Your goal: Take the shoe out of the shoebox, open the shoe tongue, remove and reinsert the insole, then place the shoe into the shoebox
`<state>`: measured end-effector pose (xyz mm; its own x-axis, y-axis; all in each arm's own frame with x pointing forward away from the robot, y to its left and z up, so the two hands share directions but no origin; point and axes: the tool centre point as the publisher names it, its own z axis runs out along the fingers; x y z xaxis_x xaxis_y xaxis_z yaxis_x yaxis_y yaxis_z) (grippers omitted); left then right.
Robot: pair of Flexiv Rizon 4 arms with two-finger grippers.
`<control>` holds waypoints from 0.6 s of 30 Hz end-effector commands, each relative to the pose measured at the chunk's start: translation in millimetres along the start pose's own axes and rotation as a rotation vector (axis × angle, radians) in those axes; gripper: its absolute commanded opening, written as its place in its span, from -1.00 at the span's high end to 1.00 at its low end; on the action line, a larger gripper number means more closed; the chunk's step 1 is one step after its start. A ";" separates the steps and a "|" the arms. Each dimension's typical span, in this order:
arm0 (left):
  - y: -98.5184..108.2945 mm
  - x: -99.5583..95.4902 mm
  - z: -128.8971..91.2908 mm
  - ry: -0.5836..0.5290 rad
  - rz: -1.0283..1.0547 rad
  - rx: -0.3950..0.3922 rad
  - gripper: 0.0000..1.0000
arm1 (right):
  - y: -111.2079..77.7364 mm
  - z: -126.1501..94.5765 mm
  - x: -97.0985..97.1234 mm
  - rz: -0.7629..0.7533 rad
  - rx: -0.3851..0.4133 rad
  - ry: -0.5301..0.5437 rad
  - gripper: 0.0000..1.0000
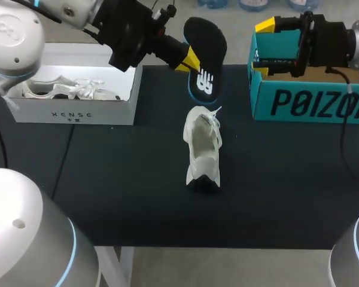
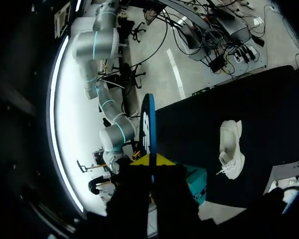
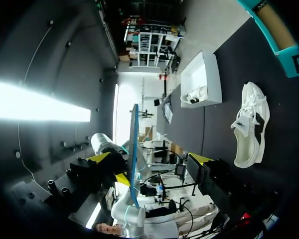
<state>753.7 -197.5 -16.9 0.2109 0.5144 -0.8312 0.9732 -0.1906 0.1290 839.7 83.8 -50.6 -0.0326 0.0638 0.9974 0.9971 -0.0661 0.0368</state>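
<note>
**Insole pinched in left gripper, shoe alone mid-table**

In the head view the left gripper [image 1: 190,60] sat in the upper middle of the frame. Its yellow-tipped fingers were closed on the left edge of the insole [image 1: 204,51]. The insole was a flat black oval with a white logo and a thin blue rim, held upright above the table. The left wrist view showed the same insole [image 2: 148,132] edge-on as a thin strip, clamped between that gripper's [image 2: 152,167] dark fingers.

The shoe [image 1: 202,149] rested on the dark cloth table [image 1: 107,179] at frame centre, well apart from both grippers. It was white and soft-looking, with a wide open mouth, loose laces at its far end and a dark patch at the near end. The right wrist view showed black panels on the side of the shoe [image 3: 250,127].

The right gripper [image 1: 262,48] was in the upper right of the head view, over the left end of the teal shoebox [image 1: 311,101]. Its fingers were spread wide and gripped nothing. In its own wrist view the right gripper [image 3: 149,158] had the insole [image 3: 134,144] ahead of it, not touching.

The teal shoebox was glossy card with a plain brown inside. The white shoebox [image 1: 72,113] stood open at the left of the head view. Inside it was a second shoe [image 1: 60,89], white and laced.
</note>
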 end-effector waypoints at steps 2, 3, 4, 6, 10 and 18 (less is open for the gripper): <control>0.1 -2.2 11.0 -0.076 0.076 -0.086 1.00 | 0.7 10.4 10.6 -0.037 -0.007 -0.005 -1.00; 1.1 -2.6 13.1 -0.097 0.063 -0.088 1.00 | 0.4 11.8 13.5 -0.050 -0.004 -0.008 -1.00; 2.2 -3.3 15.3 -0.127 0.050 -0.087 1.00 | 0.2 13.4 16.0 -0.058 -0.002 -0.009 -1.00; 4.4 -3.9 20.1 -0.148 0.039 -0.085 1.00 | 0.2 15.3 20.0 -0.074 -0.008 -0.010 -1.00; 6.9 -4.0 30.3 -0.192 0.017 -0.069 1.00 | -0.3 17.6 24.0 -0.081 -0.003 0.005 -1.00; 12.6 -3.5 43.6 -0.217 0.034 -0.030 1.00 | -4.1 23.5 24.1 -0.076 0.022 0.022 -0.37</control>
<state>752.7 -230.7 -33.5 0.2249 0.3279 -0.9176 0.9698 -0.1666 0.1781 833.7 105.8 -25.6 -0.1117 0.0468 0.9926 0.9925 -0.0455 0.1138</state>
